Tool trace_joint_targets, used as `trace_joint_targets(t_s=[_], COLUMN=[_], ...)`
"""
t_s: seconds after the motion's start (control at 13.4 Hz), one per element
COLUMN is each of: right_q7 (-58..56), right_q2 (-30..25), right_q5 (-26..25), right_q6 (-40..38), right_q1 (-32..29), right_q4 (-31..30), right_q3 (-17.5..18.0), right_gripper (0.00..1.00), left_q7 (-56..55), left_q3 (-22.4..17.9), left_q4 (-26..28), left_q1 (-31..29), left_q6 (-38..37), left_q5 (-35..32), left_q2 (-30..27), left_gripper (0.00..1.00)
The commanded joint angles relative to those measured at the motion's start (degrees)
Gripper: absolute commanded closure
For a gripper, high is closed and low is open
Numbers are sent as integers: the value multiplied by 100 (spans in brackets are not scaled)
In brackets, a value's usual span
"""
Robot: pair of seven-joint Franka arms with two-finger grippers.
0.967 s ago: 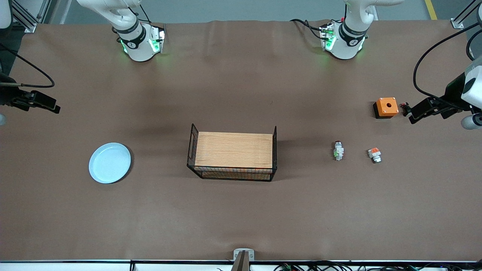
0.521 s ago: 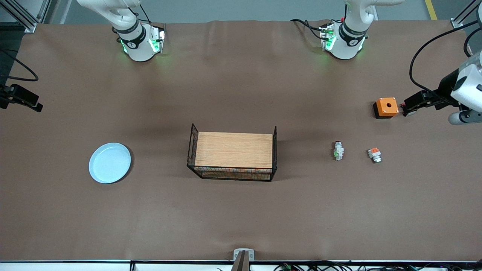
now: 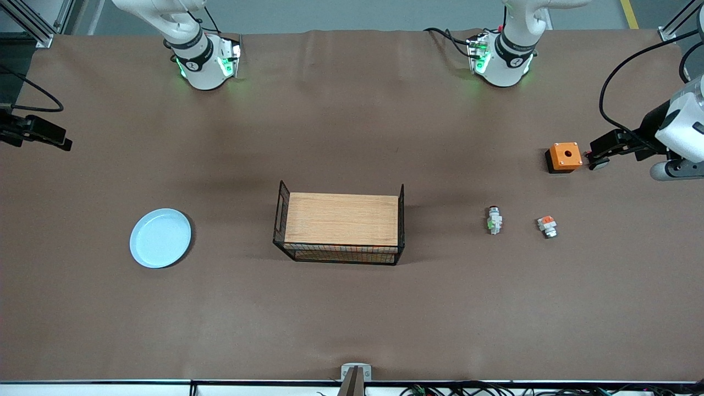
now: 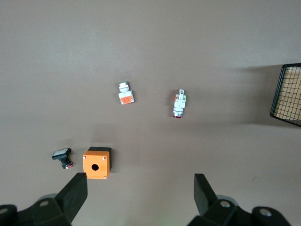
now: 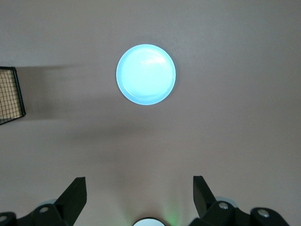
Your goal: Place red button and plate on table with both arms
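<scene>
The pale blue plate (image 3: 160, 237) lies flat on the brown table (image 3: 352, 308) toward the right arm's end; it also shows in the right wrist view (image 5: 146, 74). The red button (image 3: 494, 220) lies on its side on the table toward the left arm's end, and shows in the left wrist view (image 4: 179, 104). My left gripper (image 3: 602, 154) is open and empty, high above the table beside the orange box (image 4: 97, 163); its open jaws show in the left wrist view (image 4: 139, 181). My right gripper (image 3: 55, 140) (image 5: 138, 183) is open and empty, high at the table's edge, apart from the plate.
A black wire rack with a wooden top (image 3: 340, 228) stands mid-table. A small white block with an orange top (image 3: 546, 226) lies beside the red button. The orange box (image 3: 564, 157) and a black-bodied button (image 4: 62, 157) sit farther from the front camera.
The right gripper has drawn back toward its end of the table. The left gripper has shifted slightly toward the robots' bases. The plate, the red button and the other parts have not moved.
</scene>
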State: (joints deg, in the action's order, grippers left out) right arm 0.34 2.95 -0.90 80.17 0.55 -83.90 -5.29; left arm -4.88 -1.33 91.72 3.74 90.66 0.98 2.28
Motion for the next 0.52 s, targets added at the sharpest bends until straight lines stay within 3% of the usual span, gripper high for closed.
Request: trace_joint_targets(t_s=[0.0, 0.45], right_q7=[-139, -130], right_q2=[-469, -629], right_q5=[-33, 28], right_q6=[-107, -64], right_q1=[-73, 6], right_q4=[-309, -398], right_q3=[10, 28], right_gripper=[0, 0], left_q7=[119, 146], left_q3=[-43, -34], left_q4=[-93, -189], left_q1=[-5, 13], left_q6=[-102, -101], left_q5=[78, -36], left_q2=[-8, -26], left_gripper=[0, 0])
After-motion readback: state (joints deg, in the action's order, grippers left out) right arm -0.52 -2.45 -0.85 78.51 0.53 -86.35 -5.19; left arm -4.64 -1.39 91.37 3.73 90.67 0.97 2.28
